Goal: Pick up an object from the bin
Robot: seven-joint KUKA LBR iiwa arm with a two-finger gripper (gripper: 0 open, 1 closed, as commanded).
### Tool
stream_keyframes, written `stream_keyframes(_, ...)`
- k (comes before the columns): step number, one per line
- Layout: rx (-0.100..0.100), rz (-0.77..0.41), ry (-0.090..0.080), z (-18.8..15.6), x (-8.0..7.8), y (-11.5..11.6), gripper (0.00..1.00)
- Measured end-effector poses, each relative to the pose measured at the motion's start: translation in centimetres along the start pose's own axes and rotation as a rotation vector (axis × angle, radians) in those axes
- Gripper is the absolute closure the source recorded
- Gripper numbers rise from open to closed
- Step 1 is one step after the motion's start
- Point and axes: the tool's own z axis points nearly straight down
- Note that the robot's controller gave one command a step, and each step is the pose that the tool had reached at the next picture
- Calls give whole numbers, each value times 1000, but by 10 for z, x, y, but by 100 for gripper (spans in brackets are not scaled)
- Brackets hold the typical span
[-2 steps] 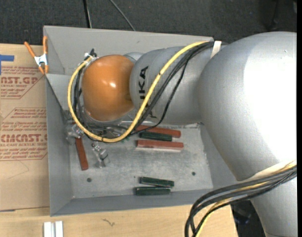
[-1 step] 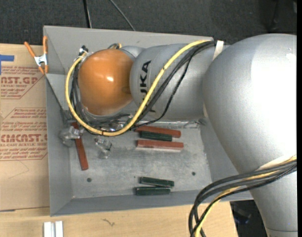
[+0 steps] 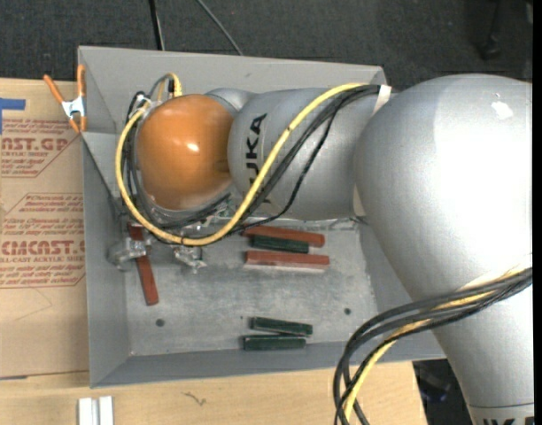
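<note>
My gripper point(image 3: 158, 256) is down at the left side of the bin, under the orange wrist cover. Its two metal fingertips point(image 3: 127, 255) stand apart, so it is open. A thin red-brown stick point(image 3: 148, 282) lies on the bin floor, running down and slightly right. Its upper end sits between the fingertips, close beside the left one, and the fingers are not closed on it. Part of the stick's top is hidden under the gripper.
Two red-brown sticks and a shorter dark green one between them lie side by side at the bin's middle, right of the gripper. Two dark green sticks point(image 3: 280, 327) point(image 3: 274, 343) lie near the front wall. The arm covers the bin's back and right.
</note>
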Motion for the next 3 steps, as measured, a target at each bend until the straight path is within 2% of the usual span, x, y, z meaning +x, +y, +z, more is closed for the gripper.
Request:
stream_keyframes(1, -2, 4, -1, -1, -1, -1, 0)
stream_keyframes(2, -2, 3, -4, -2, -2, -1, 100)
stream_keyframes(3, 0, 5, -3, -58, -4, -2, 100)
